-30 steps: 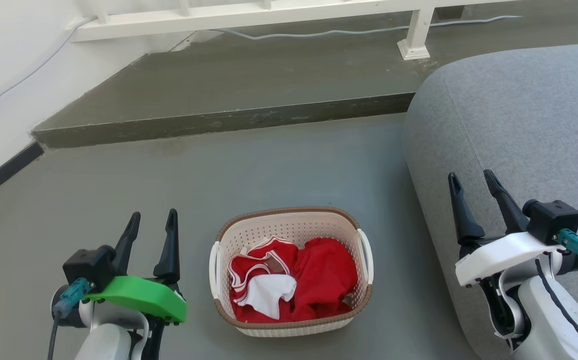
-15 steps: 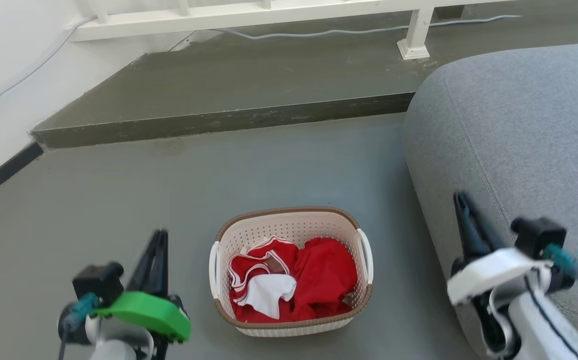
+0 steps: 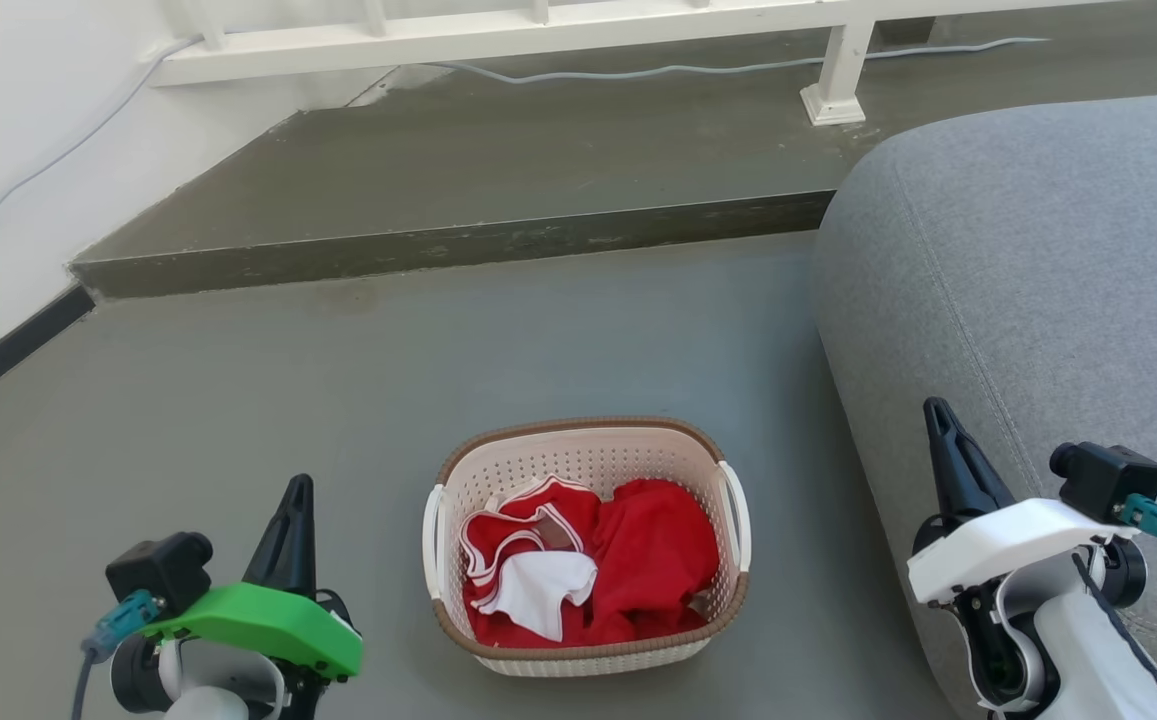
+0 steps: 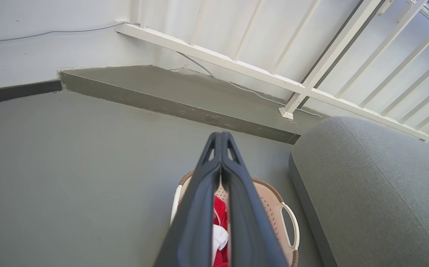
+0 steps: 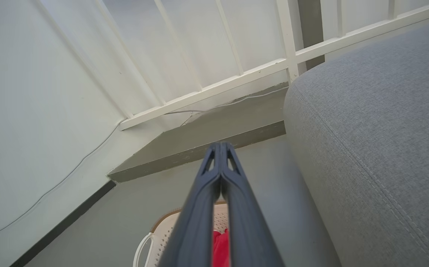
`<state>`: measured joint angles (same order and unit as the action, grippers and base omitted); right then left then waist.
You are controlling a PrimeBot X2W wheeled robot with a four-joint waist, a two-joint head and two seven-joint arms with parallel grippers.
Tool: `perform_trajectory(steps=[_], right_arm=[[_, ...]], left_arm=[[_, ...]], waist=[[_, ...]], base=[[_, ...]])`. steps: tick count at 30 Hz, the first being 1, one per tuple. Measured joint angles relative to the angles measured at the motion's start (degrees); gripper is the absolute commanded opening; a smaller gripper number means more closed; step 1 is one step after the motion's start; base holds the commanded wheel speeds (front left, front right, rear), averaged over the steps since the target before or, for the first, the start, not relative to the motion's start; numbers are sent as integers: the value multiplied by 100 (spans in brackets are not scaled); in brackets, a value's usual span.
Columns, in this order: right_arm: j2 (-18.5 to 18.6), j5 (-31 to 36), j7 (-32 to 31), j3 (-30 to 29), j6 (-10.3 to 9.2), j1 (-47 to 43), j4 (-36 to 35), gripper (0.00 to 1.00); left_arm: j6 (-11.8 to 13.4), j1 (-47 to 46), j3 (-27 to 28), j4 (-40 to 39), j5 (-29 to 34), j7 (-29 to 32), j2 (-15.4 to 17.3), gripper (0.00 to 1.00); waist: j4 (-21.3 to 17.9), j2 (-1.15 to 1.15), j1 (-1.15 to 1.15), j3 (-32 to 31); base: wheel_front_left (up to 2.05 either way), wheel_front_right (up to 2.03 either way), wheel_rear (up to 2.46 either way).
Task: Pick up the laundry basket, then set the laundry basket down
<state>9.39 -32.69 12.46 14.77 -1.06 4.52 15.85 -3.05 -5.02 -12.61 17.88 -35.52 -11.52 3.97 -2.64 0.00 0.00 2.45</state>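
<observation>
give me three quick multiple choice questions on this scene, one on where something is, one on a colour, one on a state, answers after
1. Where does the laundry basket stand?
A. on the grey sofa
B. on the raised step
C. on the floor, between the left hand and the right hand

2. What colour is most of the clothing in the basket?
A. red
B. blue
C. green

3. How are the left hand's fingers?
A. spread wide
B. shut together on nothing
C. clamped on a basket handle

Answers:
1 C: the head view shows it on the floor with a hand at each side, apart from both.
2 A: red cloth with some white lies in it.
3 B: the left wrist view shows the two fingers meeting at the tips, off the basket.
</observation>
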Motion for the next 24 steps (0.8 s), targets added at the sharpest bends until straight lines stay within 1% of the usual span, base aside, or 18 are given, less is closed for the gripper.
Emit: perform_trajectory(steps=[9, 12, 24], right_arm=[[-53, -598, -209, -230, 57, 0, -7, 0], [-66, -781, -267, -312, 107, 0, -7, 0], [-192, -1612, -524, -589, 205, -1, -7, 0]], left_arm=[[-49, 0, 181, -4, -543, 175, -38, 0], [-54, 0, 248, -4, -721, 248, -67, 0], [-103, 0, 499, -12, -1477, 500, -87, 0]], waist=[[29, 0, 0, -24], [38, 0, 0, -31], [74, 0, 0, -63]], base=[[0, 0, 0], [0, 0, 0], [0, 0, 0]])
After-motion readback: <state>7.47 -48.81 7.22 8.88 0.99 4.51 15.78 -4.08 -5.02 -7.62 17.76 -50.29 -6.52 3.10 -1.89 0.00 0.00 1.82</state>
